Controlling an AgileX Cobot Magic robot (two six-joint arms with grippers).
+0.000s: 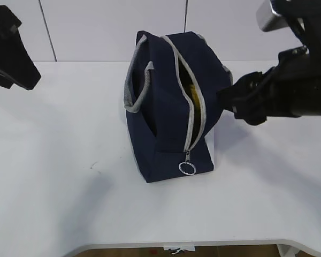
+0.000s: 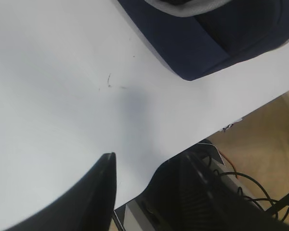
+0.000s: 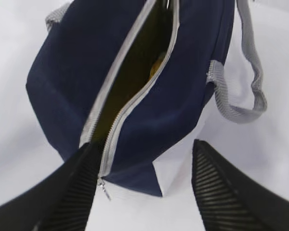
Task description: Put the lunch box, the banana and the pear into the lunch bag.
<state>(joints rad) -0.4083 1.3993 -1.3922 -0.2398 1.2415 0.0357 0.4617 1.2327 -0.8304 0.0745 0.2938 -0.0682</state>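
Note:
The navy lunch bag (image 1: 166,107) stands mid-table with its grey zipper open along the top and its ring pull (image 1: 187,167) hanging at the near end. Something yellow (image 1: 191,92) shows inside through the slit; it also shows in the right wrist view (image 3: 158,65), and I cannot tell whether it is the banana or the pear. The lunch box is out of view. My right gripper (image 1: 232,104) is open and empty beside the bag's right side, with its jaws (image 3: 147,149) apart facing the bag's end (image 3: 135,96). My left gripper (image 1: 18,77) is open and empty, raised at far left.
The white table (image 1: 69,176) holds only the bag. In the left wrist view the bag's corner (image 2: 207,43) is at top right, and the table's front edge (image 2: 221,127) runs below it, with cables and floor beyond. The bag's grey handles (image 1: 136,91) stick out on either side.

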